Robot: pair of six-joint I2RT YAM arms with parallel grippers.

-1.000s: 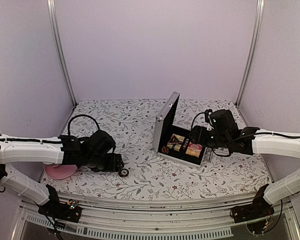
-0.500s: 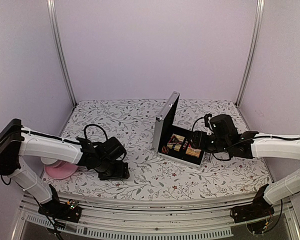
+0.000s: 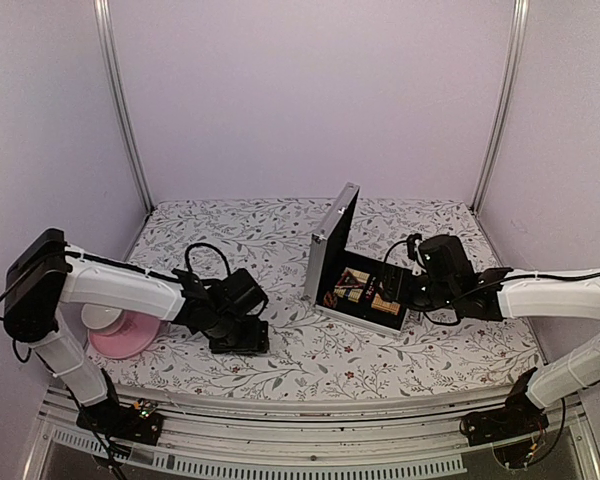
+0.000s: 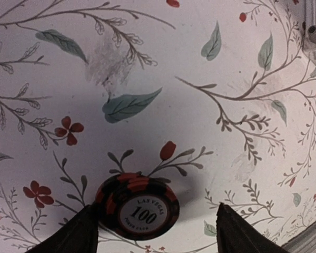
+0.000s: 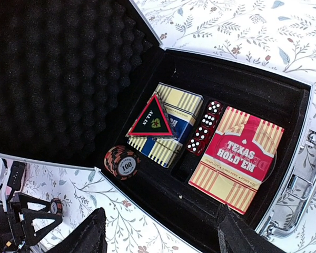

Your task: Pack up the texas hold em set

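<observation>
Your left gripper [image 4: 155,219] stands released, its two dark fingers [image 4: 79,234] spread either side of the short stack of black-and-red round poker chips, the top one marked 100 [image 4: 138,208], which lies flat on the white floral tablecloth [image 4: 163,95]. The stack sits off centre, just beside the finger on the left of the wrist view, perhaps touching it, and apart from the other. I'd shift toward that side before you close, or one pad will likely shove the stack along the cloth instead of pinching it. It is several chips thick, so bring the tips right down to the cloth, clench slowly on its rim, then lift straight. From above, this gripper [image 3: 242,338] works near the table's front edge, with the pink round plate [image 3: 120,342] and white bowl [image 3: 102,318] to its left. The flat silver aluminium briefcase [image 3: 330,235] is well apart to its right, with the lid propped up. Your right gripper [image 5: 160,216] hangs released and empty over the black-lined tray. There a second stack of chips, a red-edged triangular token [image 5: 150,120], red dice [image 5: 203,129], a blue-and-yellow card pack [image 5: 176,134] and a red-and-yellow card pack [image 5: 229,174] lie. Aim for the free space beside that second stack.
</observation>
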